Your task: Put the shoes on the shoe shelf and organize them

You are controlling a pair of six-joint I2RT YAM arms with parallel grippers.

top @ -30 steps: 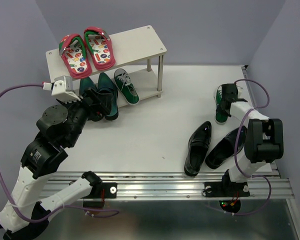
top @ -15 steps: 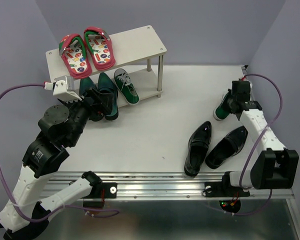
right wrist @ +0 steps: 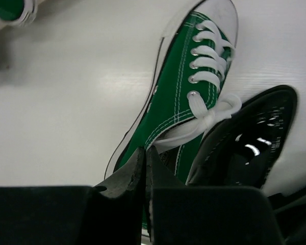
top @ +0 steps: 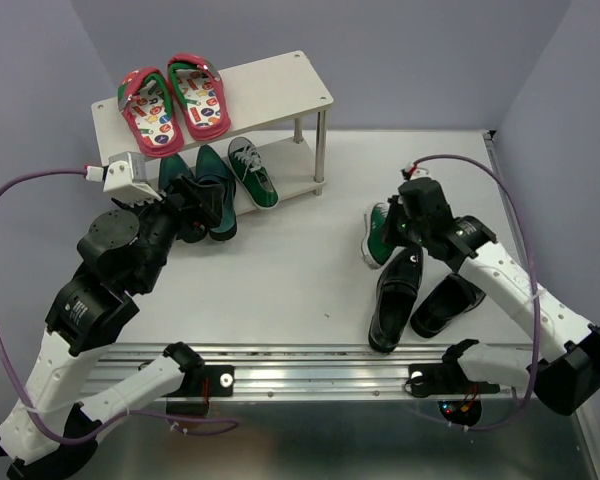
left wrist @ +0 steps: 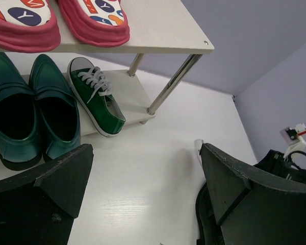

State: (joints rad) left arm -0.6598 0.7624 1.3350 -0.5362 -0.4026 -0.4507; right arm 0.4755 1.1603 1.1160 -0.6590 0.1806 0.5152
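Observation:
My right gripper (top: 396, 222) (right wrist: 145, 153) is shut on the heel collar of a green canvas sneaker (top: 377, 235) (right wrist: 186, 109) with white laces, held beside the toe of a glossy black dress shoe (top: 395, 295) (right wrist: 250, 148). The second black shoe (top: 448, 300) lies to its right. The shoe shelf (top: 270, 85) (left wrist: 158, 30) stands at the back left. Its lower tier holds the dark teal dress shoes (top: 215, 185) (left wrist: 35, 112) and the other green sneaker (top: 252, 172) (left wrist: 97, 99). My left gripper (top: 195, 205) (left wrist: 148, 189) is open and empty in front of the teal shoes.
Red flip-flops (top: 175, 100) (left wrist: 92, 20) with patterned insoles fill the left half of the shelf's top board. Purple walls close in the back and sides. A metal rail (top: 330, 375) runs along the near table edge.
My right gripper has carried the green sneaker from the far right of the table leftward toward the middle, to beside the toe of the left black shoe. The left arm has hardly moved.

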